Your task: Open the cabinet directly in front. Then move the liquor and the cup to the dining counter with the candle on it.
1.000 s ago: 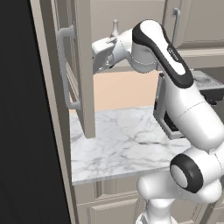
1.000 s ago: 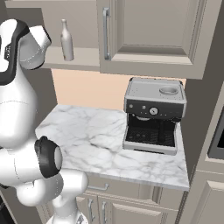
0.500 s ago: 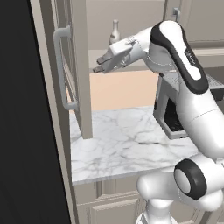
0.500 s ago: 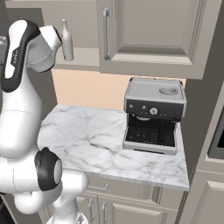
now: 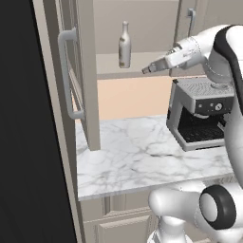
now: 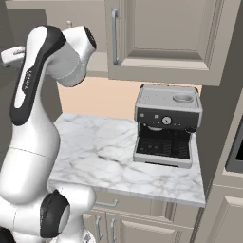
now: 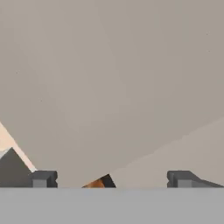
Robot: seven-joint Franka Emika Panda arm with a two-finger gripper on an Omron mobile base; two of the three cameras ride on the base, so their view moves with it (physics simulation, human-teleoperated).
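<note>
Hovering open-jawed, end effector (image 5: 145, 70) faces plain cabinet (image 5: 85, 76) panel.

Glossy white rounded arm (image 5: 228, 85), black joint bands, white hand (image 5: 145, 70), small blocky dark fingertips (image 7: 43, 178)

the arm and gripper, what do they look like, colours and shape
The arm is built of glossy white rounded shells with black bands at the joints and a black disc on the side of its lower body. The gripper ends the white tapering hand and has two small dark grey, blocky fingertips. No cables are visible.
</note>
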